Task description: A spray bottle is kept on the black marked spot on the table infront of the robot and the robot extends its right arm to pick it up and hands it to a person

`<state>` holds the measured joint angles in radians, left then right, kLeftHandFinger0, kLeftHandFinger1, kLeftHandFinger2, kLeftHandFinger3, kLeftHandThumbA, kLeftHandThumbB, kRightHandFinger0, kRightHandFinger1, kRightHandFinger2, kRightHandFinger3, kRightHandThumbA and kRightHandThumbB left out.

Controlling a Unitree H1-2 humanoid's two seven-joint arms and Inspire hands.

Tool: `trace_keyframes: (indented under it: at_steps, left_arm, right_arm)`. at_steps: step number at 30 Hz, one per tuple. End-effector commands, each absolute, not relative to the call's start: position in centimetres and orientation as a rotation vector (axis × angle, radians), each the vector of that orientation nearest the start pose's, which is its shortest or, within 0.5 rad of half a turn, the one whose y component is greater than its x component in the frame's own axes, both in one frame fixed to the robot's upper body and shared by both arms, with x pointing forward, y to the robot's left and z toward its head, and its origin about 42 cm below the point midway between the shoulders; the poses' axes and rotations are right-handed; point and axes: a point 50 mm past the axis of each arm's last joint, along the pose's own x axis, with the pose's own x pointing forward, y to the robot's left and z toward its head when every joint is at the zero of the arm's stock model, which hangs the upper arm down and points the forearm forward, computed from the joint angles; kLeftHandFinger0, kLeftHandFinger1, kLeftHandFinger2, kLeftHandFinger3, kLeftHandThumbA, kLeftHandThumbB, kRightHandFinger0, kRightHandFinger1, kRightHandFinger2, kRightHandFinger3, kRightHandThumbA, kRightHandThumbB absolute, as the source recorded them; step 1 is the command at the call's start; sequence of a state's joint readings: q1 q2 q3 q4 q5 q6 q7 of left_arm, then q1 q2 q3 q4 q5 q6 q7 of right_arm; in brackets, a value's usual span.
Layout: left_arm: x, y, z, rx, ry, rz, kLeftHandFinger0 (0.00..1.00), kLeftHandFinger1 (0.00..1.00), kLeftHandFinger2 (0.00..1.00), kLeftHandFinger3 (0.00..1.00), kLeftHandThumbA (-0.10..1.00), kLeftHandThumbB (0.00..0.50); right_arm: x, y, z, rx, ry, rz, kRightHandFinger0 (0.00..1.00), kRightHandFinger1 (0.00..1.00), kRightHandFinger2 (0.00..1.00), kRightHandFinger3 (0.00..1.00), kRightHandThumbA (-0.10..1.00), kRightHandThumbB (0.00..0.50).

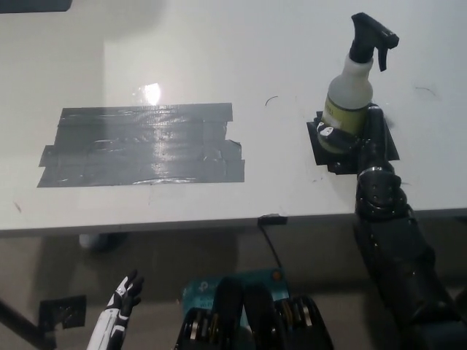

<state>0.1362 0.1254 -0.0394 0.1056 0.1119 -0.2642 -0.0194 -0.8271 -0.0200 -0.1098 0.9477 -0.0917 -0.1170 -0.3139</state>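
On the black marked spot [325, 149] at the right of the white counter [219, 58], the spray bottle [352, 87] is standing upright. The black right robot hand [357, 135] is wrapping its fingers around the bottle's lower body, holding it. Down at the lower left, below the counter edge, the white left robot hand [124, 295] is hanging with fingers spread, holding nothing. Grey tape [142, 146] is covering the counter's left part.

Spray bottle [351, 93] with translucent white body, yellow-green label and black trigger head stands upright at two o'clock on the table, over the black marked spot [325, 149]
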Motion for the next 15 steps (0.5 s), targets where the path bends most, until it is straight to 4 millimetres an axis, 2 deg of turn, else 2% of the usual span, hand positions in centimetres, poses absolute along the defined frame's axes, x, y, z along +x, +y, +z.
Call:
trace_keyframes:
  at_steps: [1,6,8,9,10,11,12,15]
  left_arm:
    - [23.5,25.1,6.5,0.242,-0.09,-0.078,1.0,1.0,1.0,1.0,1.0,0.351]
    - [23.8,25.2,6.6,0.246,-0.091,-0.077,1.0,1.0,1.0,1.0,1.0,0.351]
    - [24.0,25.3,6.7,0.248,-0.093,-0.078,1.0,1.0,1.0,1.0,1.0,0.343]
    - [24.0,25.3,6.7,0.25,-0.093,-0.079,1.0,1.0,1.0,1.0,1.0,0.343]
    - [23.9,25.3,6.6,0.251,-0.092,-0.08,1.0,1.0,1.0,1.0,1.0,0.343]
    - [23.9,25.3,6.6,0.253,-0.091,-0.08,1.0,1.0,1.0,1.0,1.0,0.344]
    - [23.9,25.4,6.6,0.256,-0.086,-0.078,1.0,1.0,1.0,1.0,1.0,0.353]
    - [23.9,25.4,6.6,0.254,-0.083,-0.08,1.0,1.0,1.0,1.0,1.0,0.347]
  right_arm:
    - [51.9,-16.5,18.4,-0.124,-0.094,-0.248,0.0,0.27,0.6,0.55,-0.09,0.17]
    - [51.6,-16.6,19.5,-0.159,-0.158,-0.219,0.01,0.31,0.66,0.62,-0.1,0.122]
    - [51.3,-16.3,20.5,-0.185,-0.21,-0.186,0.0,0.35,0.73,0.72,-0.1,0.112]
    - [51.0,-16.2,20.9,-0.191,-0.234,-0.168,0.0,0.35,0.73,0.72,-0.1,0.112]
    - [50.8,-16.1,21.1,-0.193,-0.235,-0.16,0.03,0.4,0.79,0.79,-0.1,0.107]
    - [50.6,-16.0,21.3,-0.196,-0.237,-0.149,0.04,0.42,0.81,0.8,-0.1,0.101]
    - [50.2,-15.7,22.1,-0.208,-0.266,-0.109,0.04,0.45,0.84,0.86,-0.1,0.093]
    - [49.4,-15.1,23.8,-0.232,-0.323,-0.046,0.04,0.46,0.86,0.89,-0.1,0.09]
